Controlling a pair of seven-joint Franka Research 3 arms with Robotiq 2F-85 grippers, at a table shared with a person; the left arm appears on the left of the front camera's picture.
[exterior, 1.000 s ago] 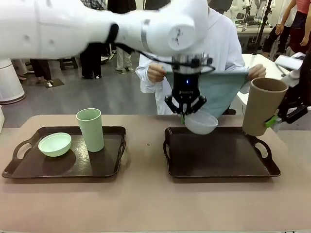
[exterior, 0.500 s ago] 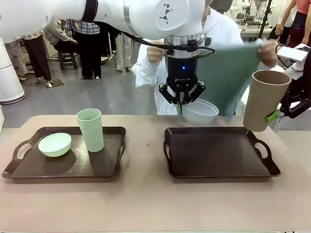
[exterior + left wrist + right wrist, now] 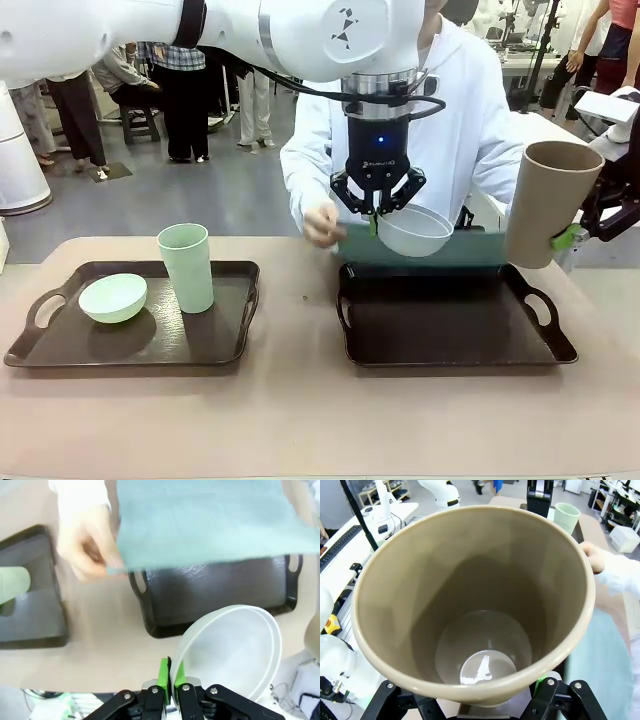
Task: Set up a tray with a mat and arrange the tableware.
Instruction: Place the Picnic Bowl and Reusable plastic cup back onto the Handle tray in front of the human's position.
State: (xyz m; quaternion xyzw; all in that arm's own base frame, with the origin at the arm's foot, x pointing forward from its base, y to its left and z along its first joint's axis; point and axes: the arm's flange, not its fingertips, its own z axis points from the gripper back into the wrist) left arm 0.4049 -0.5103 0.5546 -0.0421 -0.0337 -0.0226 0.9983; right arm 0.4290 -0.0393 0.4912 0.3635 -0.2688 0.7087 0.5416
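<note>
the left gripper [image 3: 375,213] hangs high over the far edge of the right-hand tray [image 3: 455,352]. its green pads are pinched tight on the rim of the small white bowl [image 3: 415,230]. the bowl tips out to one side, well clear of the tray floor. from the left wrist you look down past that bowl onto the dark tray below. over on the right, the right gripper [image 3: 562,240] clasps the tall brown cup [image 3: 545,205] by its side. the cup is up in the air off the tray's right end, leaning a little, mouth up, and the right wrist view peers straight into its hollow. behind, the person's hand [image 3: 322,222] holds a corner of the pale teal mat [image 3: 440,250], stretched over the far edge of that tray. whether it rests on the tray, i cannot tell. the left-hand tray [image 3: 130,348] carries the pale green bowl [image 3: 112,297] and, just beside it, the tall pale green cup [image 3: 186,267], upright.
</note>
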